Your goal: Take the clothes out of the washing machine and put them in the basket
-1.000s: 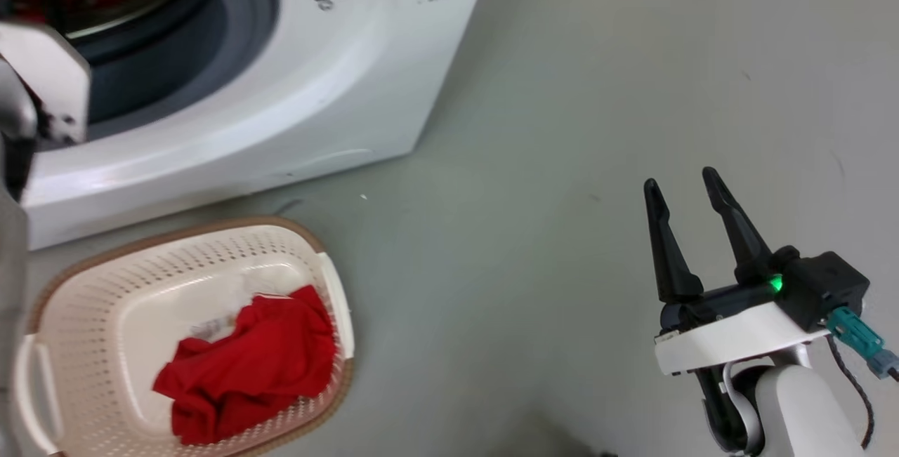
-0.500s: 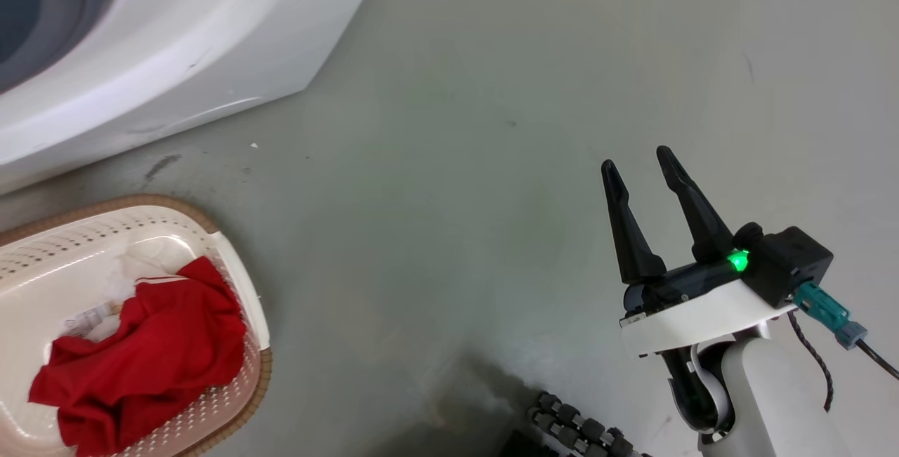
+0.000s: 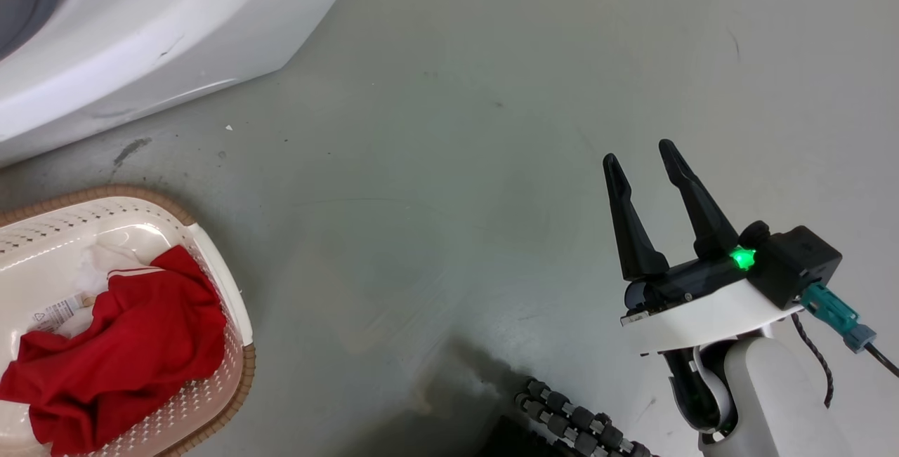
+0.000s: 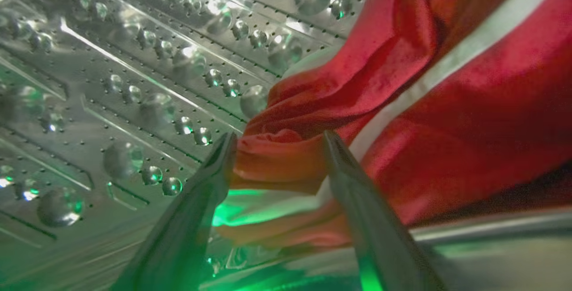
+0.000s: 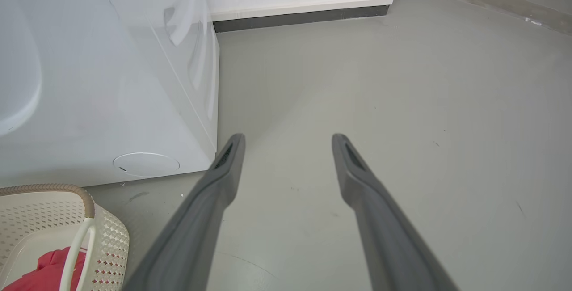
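Where the drum curves, red clothes, bunched inside parted left claw

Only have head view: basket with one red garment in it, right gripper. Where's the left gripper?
Observer: The left gripper is inside the washing machine, with perforated drum steel beside it.
Operator: Gripping?
Observer: Not yet. Its fingers stand apart, with a fold of a red garment between them.
Operator: Plain red?
Observer: No, a white stripe runs across it.
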### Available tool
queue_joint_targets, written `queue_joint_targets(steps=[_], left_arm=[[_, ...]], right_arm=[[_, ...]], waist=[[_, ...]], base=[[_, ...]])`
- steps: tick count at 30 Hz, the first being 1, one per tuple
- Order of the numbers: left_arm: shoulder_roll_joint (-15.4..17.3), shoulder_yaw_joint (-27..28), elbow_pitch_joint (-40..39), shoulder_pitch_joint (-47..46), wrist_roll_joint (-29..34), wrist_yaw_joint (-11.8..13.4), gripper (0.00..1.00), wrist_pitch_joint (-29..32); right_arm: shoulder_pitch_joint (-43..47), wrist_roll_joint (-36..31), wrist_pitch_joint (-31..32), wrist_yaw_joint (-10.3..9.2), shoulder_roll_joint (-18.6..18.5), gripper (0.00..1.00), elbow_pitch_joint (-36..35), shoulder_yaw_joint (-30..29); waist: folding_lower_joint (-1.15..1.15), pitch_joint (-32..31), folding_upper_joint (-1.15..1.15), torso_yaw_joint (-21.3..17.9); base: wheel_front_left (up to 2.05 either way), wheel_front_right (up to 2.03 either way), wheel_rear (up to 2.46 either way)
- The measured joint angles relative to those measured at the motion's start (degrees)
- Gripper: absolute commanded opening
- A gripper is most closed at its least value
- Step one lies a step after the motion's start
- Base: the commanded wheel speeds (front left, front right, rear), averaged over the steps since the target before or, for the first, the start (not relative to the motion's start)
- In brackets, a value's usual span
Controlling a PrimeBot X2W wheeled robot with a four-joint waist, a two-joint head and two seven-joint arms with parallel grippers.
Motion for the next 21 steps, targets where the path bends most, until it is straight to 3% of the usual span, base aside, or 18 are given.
queue_joint_targets(steps=[2, 4, 5, 10, 21], left_arm=[[0.07, 0.59, -0.3, 0.12, -0.9, 0.53, 1.0, 1.14], [0.0, 1.2, -0.48, 0.24, -1.9, 0.87, 0.38, 2.67], [0.03, 1.18, -0.93, 0.38, -1.97, 1.09, 0.0, 3.04], [0.12, 1.48, -2.85, 2.2, -2.36, 3.3, 0.0, 2.81], [0.24, 3.58, -5.8, 5.02, -1.92, 11.37, 0.0, -9.51]], right_arm=[[-0.02, 0.0, 0.0, 0.0, 0.0, 1.0, -0.15, 0.0], [-0.03, -0.02, 0.0, 0.0, -0.01, 1.0, -0.26, -0.01], [-0.03, -0.02, 0.0, 0.0, -0.01, 1.0, -0.35, 0.0], [-0.05, -0.1, 0.0, 0.0, 0.0, 1.0, -0.49, 0.0], [-0.31, -0.45, 0.0, 0.0, 0.0, 1.0, 0.25, -0.64]], waist=[[0.0, 0.23, 0.0, 0.06], [0.0, 0.41, 0.0, 0.12], [0.0, 0.51, 0.0, 0.15], [0.0, 0.62, 0.0, 0.13], [0.0, -1.7, 0.0, 0.3]], base=[[0.0, 0.0, 0.0], [0.0, 0.0, 0.0], [0.0, 0.0, 0.0], [0.0, 0.0, 0.0], [0.0, 0.0, 0.0]])
